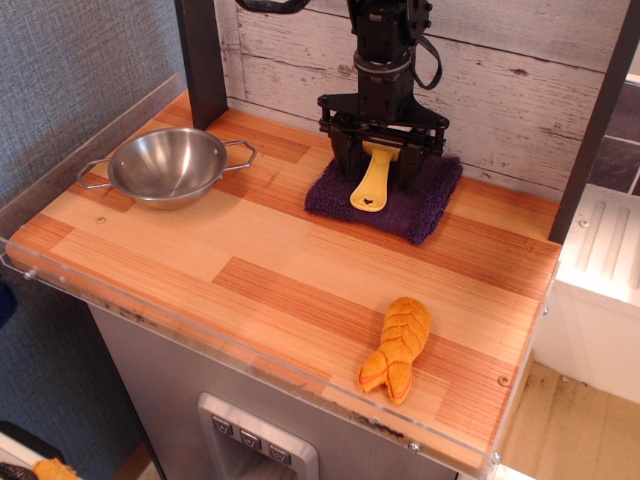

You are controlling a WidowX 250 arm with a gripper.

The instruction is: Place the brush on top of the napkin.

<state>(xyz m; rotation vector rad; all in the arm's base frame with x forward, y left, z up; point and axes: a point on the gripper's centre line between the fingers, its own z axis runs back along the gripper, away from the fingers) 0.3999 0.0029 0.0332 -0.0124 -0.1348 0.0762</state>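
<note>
The yellow brush (371, 188) lies on the dark purple napkin (426, 206) at the back of the wooden table, its rounded handle with the small dark mark pointing to the front. Its bristle end is hidden under the gripper. My black gripper (376, 172) hangs straight down over the napkin. Its fingers stand apart on either side of the brush, open, and do not seem to press on it.
A steel bowl (168, 165) with wire handles stands at the back left. An orange shrimp-shaped toy (397, 347) lies near the front right edge. A dark post (203, 60) and a white plank wall (500, 70) close off the back.
</note>
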